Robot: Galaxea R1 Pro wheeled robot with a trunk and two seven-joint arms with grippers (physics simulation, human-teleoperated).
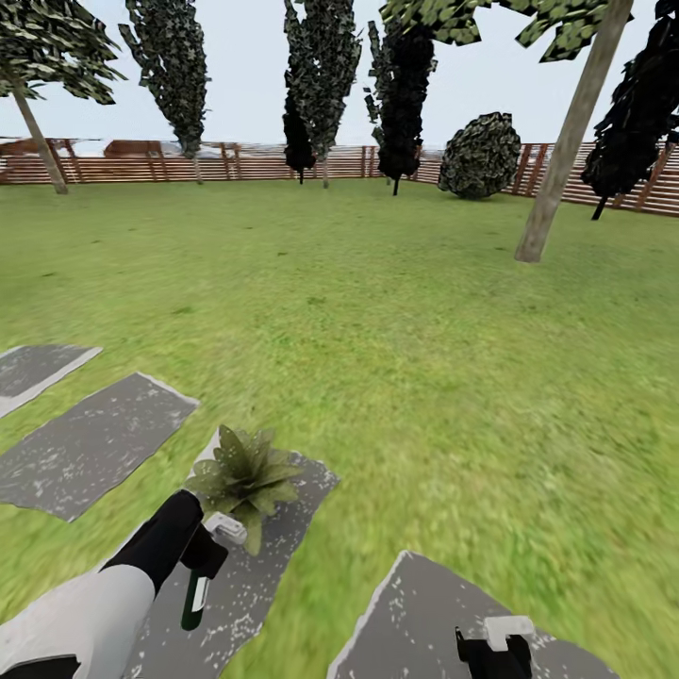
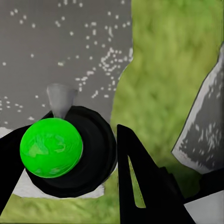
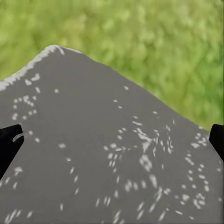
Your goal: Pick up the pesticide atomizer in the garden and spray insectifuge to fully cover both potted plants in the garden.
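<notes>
Risk, as judged: the left gripper point(image 1: 209, 552) is clamped on the pesticide atomizer point(image 1: 196, 596), which hangs at a tilt just beside the potted plant point(image 1: 243, 476). If the nozzle points off the leaves, spray would land on the stepping stone point(image 1: 283, 547) and coverage would fall short. A loose hold on the rounded body could let it slip.

The atomizer in the left wrist view point(image 2: 51, 147) is glossy green and bulbous, with a dark collar. The plant is a low rosette of pointed matte leaves. The stone is flat, grey and speckled; the lawn point(image 1: 424, 330) is soft and blurred.

The right gripper point(image 1: 495, 651) hangs low over another stone, its fingers spread apart and empty
</notes>
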